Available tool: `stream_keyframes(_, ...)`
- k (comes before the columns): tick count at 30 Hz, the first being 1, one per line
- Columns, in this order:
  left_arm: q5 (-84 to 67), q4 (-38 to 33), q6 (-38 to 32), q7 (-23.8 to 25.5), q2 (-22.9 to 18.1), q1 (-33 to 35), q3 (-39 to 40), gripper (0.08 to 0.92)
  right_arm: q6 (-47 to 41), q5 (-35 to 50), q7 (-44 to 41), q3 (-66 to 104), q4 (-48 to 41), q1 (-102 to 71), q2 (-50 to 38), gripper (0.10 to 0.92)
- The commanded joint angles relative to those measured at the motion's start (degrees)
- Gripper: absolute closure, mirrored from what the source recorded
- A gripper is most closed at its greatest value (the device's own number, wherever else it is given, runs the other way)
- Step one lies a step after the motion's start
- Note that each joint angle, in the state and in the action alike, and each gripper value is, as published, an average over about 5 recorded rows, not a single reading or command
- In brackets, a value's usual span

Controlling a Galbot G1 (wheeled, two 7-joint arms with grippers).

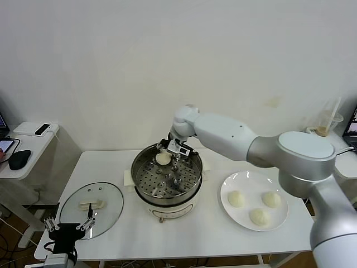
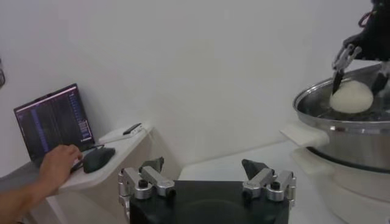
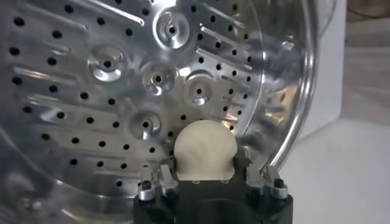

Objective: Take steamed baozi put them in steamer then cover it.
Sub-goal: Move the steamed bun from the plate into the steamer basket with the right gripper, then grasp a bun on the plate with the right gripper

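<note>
Nearest my head camera sits my left tool (image 1: 68, 225), parked low at the near left edge of the bench (image 1: 223, 234) with its fingers spread wide and nothing between them. Just past it the cover (image 1: 92, 209) lies flat on the bench, clear glass with its pale handle up, beside the steamer (image 1: 166, 180). My right arm reaches in from the right, across and above the white plate (image 1: 254, 200), elbow high and forearm angled toward the steamer's far rim. The right tool (image 1: 169, 151) points down into the pot at the back edge of the perforated tray. One baozi (image 1: 163, 159) rests on that tray directly between its fingers; in the right wrist view the bun (image 3: 203, 150) sits close against the pot wall with a finger on each side, the jaws partly parted, and I cannot tell whether the pads touch the dough. Three more baozi (image 1: 255, 205) lie on the plate, well apart from both tools. At far left a side table holds a mouse (image 1: 19, 159).
</note>
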Motion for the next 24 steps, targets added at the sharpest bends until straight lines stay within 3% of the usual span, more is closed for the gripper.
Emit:
stream_keyframes(1,-0.02,-0.13,0.01,-0.05,0.01,-0.01,-0.08,0.177,2.56,-4.29,1.72,0.1,-2.95,-0.86,2.16,0.273)
stream_keyframes(5,-0.13,-0.18,0.01,-0.07,0.04,0.05,-0.18,0.177,1.98,-1.56,0.85,0.19,-1.65,0.43,1.13,0.212)
stream_keyframes(8,-0.16,-0.32,0.03,-0.05,0.08,0.21,-0.22,0.177,-1.37,6.05,-2.33,-0.3,1.85,3.69,-1.35,0.204)
stream_keyframes(14,-1.11,-0.84,0.38,0.21,0.42,0.49,-0.24,0.177,-21.24,27.47,-9.74,-3.73,18.87,13.79,-11.58,0.202)
stream_keyframes(24,-2.04,-1.54,1.17,0.58,1.5,-0.11,-0.31,0.177,-41.74,37.57,-11.4,-4.36,40.1,17.16,-36.25,0.203)
